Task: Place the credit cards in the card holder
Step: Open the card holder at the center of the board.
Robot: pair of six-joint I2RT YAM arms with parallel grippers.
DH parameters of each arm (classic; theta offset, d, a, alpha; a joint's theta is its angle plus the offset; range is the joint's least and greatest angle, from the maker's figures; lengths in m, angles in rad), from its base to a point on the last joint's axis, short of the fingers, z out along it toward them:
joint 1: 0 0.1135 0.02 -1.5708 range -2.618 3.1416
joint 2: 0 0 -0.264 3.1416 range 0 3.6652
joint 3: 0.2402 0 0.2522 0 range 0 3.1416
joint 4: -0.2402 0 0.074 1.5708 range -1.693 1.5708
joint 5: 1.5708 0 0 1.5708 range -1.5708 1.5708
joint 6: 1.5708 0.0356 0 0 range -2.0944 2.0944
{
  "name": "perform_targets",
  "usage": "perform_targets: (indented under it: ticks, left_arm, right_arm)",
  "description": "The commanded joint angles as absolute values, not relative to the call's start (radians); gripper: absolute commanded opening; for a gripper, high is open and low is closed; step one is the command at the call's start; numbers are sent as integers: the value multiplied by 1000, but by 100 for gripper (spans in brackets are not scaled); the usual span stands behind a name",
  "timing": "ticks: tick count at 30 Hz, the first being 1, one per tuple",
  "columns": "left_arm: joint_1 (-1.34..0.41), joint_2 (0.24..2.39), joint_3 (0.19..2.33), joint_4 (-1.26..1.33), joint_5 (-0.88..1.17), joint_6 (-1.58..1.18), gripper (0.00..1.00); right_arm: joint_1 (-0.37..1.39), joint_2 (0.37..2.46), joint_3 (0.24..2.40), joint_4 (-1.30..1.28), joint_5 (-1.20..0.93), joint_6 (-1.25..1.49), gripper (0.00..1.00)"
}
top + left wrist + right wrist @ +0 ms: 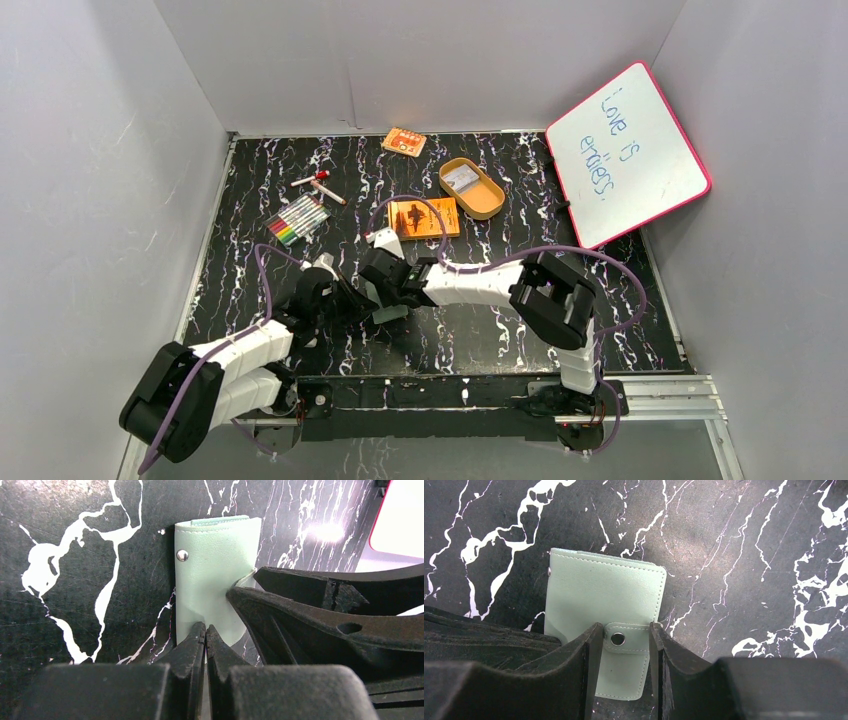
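The card holder (604,592), pale grey-green and folded shut, lies on the black marbled table (749,555). Its snap tab (624,639) sits between my right gripper's fingertips (625,627), which touch the tab on both sides. My left gripper (205,627) is shut on the near edge of the card holder (215,565), with a thin pale sliver pinched between its jaws. A finger of the right gripper (310,625) crosses the left wrist view on the right. In the top view both grippers meet mid-table and hide most of the holder. I cannot make out any credit cards.
An orange book (424,217) lies just beyond the grippers, and a tan oval tin (471,187) with something silvery in it stands to its right. Coloured markers (298,218) and a red-capped pen (318,180) lie at the left. A small orange item (404,141) sits at the back, and a pink-framed whiteboard (628,152) leans at the right.
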State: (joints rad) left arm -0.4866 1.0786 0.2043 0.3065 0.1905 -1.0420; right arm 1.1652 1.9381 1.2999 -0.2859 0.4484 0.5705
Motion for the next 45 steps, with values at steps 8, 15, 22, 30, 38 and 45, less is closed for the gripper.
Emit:
perform_targets:
  ticks: [8, 15, 22, 30, 38, 45]
  left_arm:
    - [-488, 1088, 189, 278, 175, -1038, 1]
    - [-488, 1089, 189, 277, 172, -1039, 0]
    - [-488, 1105, 190, 279, 168, -1038, 0]
    - [-488, 1130, 196, 281, 164, -1035, 0]
    - [-488, 1149, 205, 263, 146, -1021, 0]
    - [-488, 1189, 214, 241, 126, -1016, 0]
  right_arm:
    - [1223, 1979, 1380, -370, 580, 483, 51]
    - [1226, 1989, 1376, -389, 599, 480, 39]
    - [1227, 1977, 1366, -391, 602, 479, 21]
    - [1227, 1950, 1348, -394, 599, 494, 0]
    - [1227, 1913, 1320, -395, 610, 523, 0]
    - [1222, 1857, 1286, -410, 620, 576, 0]
